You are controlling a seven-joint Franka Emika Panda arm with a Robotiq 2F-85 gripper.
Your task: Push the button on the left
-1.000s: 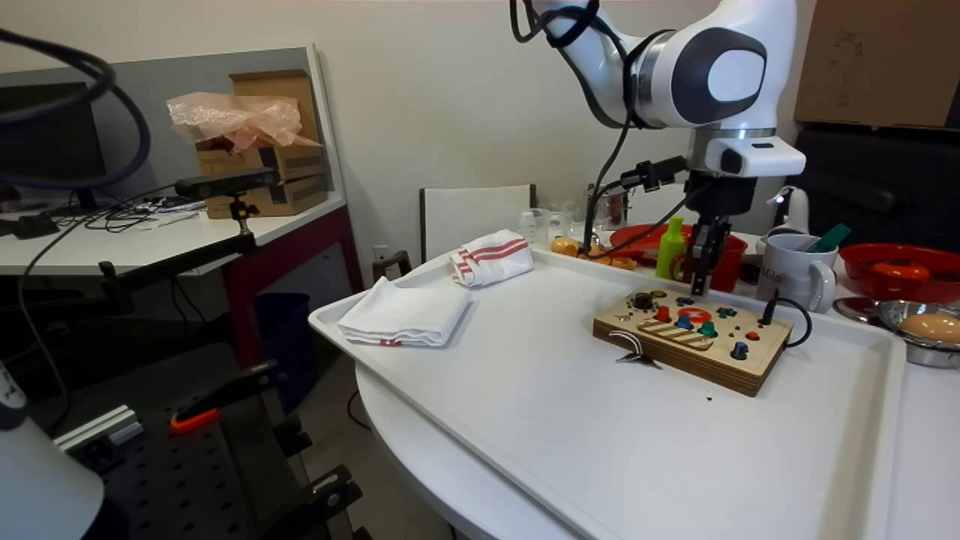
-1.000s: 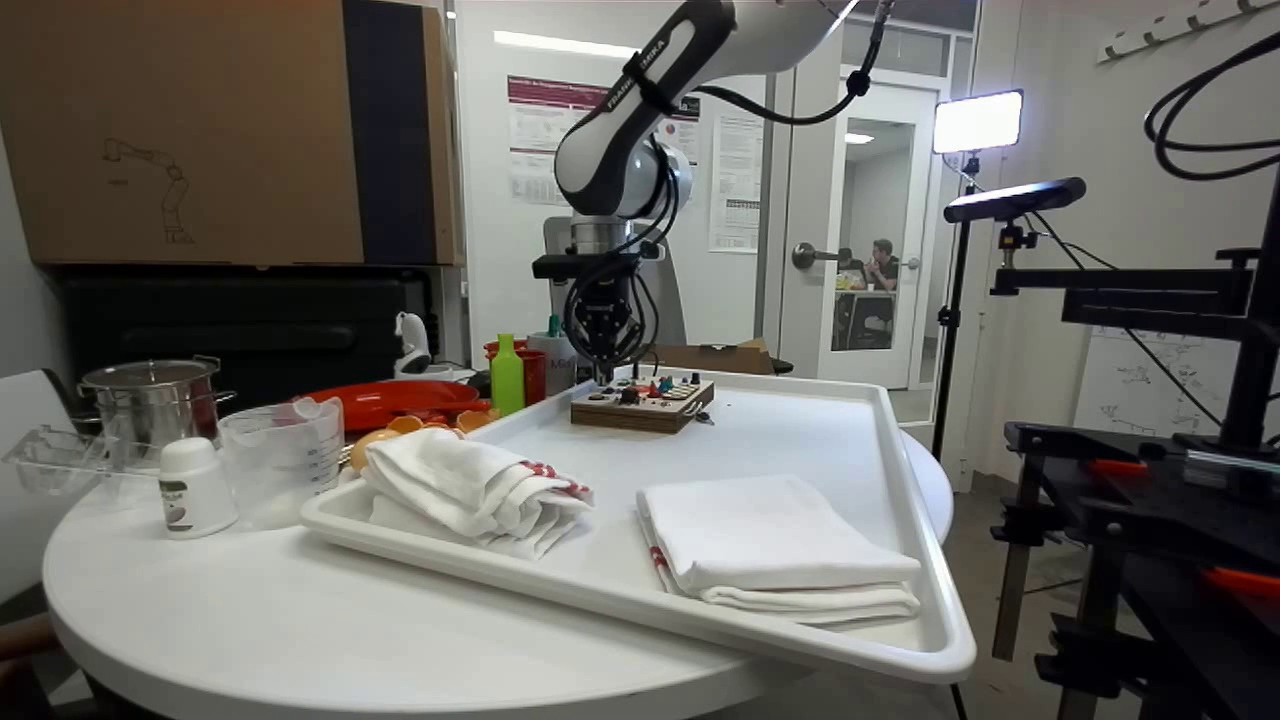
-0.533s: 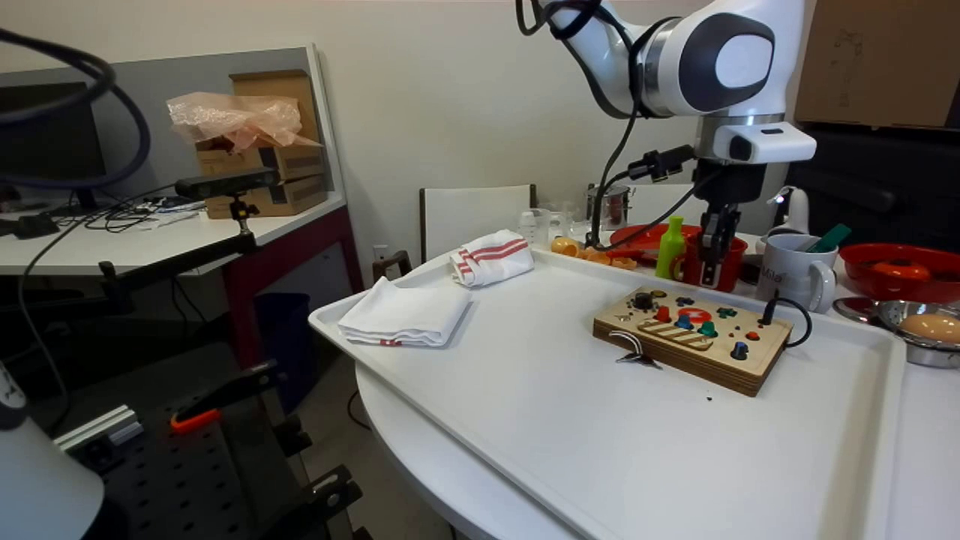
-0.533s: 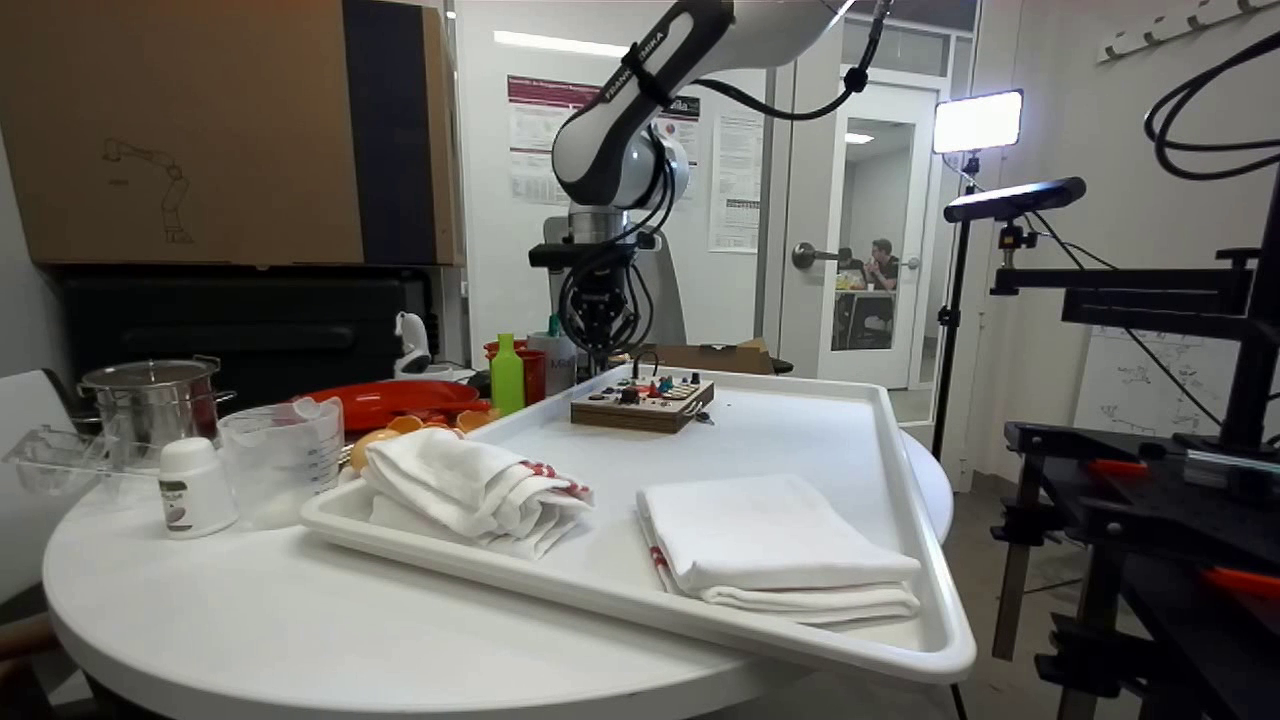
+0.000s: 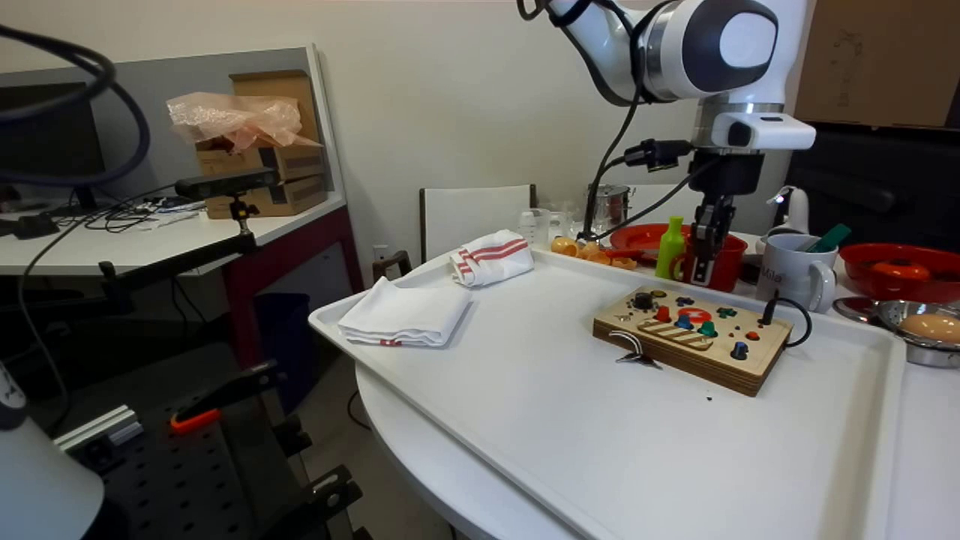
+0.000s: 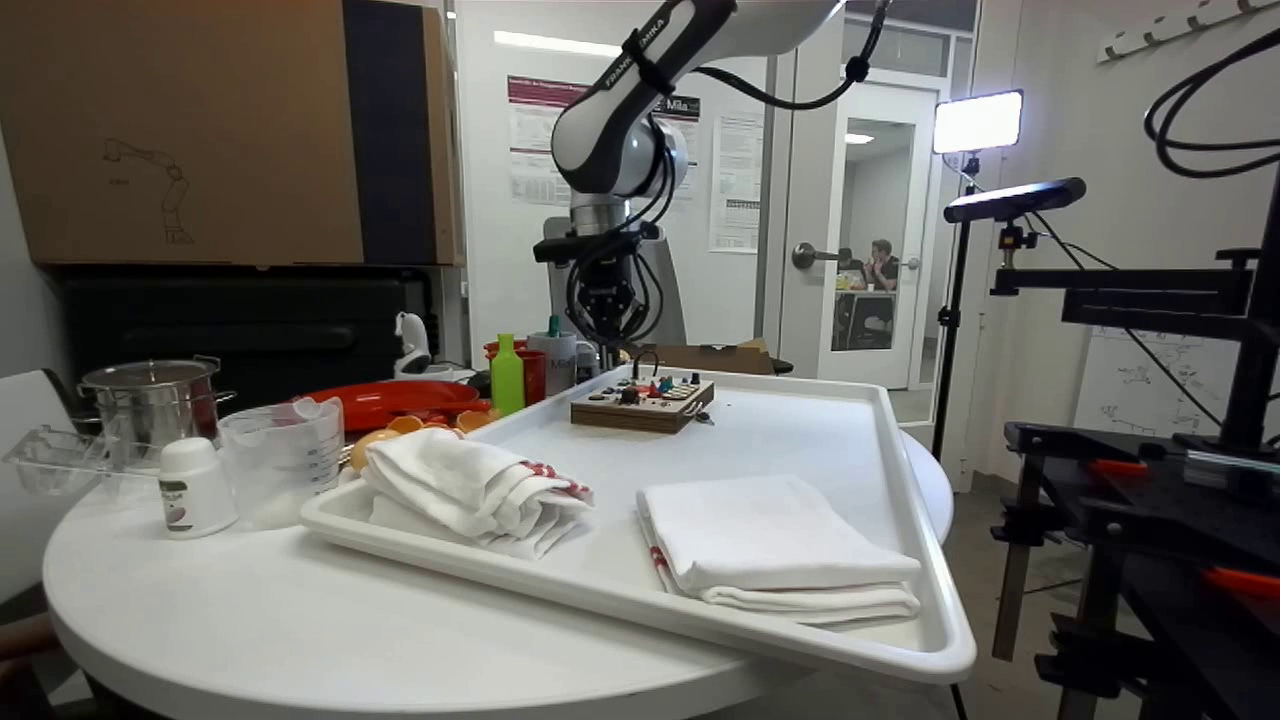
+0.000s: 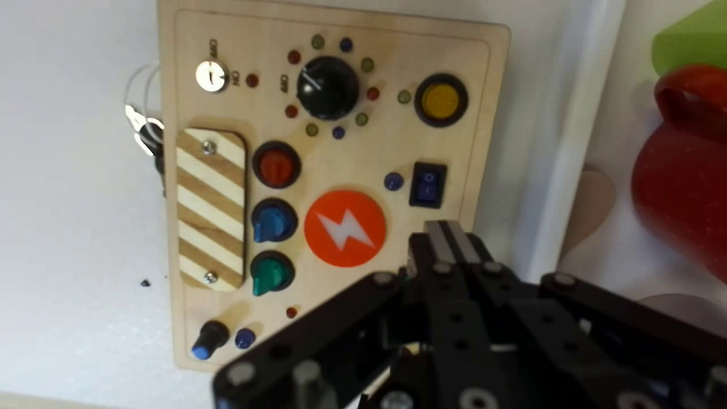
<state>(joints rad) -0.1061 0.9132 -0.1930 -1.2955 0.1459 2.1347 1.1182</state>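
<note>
Beside the board (image 7: 397,139), past the tray (image 5: 540,405), stand a red mug (image 7: 681,199), green bottle (image 5: 671,251) and white mug (image 5: 784,264). The gripper (image 7: 450,228), fingers together, hangs near the board's edge; the yellow button (image 7: 440,101) is near the board's corner. Only the exterior views show two cloths (image 6: 775,540), well apart from the board.

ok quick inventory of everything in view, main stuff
Button panel: one, wood-coloured, on the tray
Yellow button: one, yellow, near a panel corner
Knob row: three, red, blue, green, on the panel
Tray: one, white, on the table
Towels: two, white with red stripes, on the tray
Bottle: one, green, beside the tray
Lettered mug: one, white, beside the tray
Pot: one, silver, on the table
Red kitchenware: several, red, beside the tray
Boxes: several, brown, around the room
Robot arm: one, white and black, above the table
Fingers: two, black with grey tips, together near the panel
</note>
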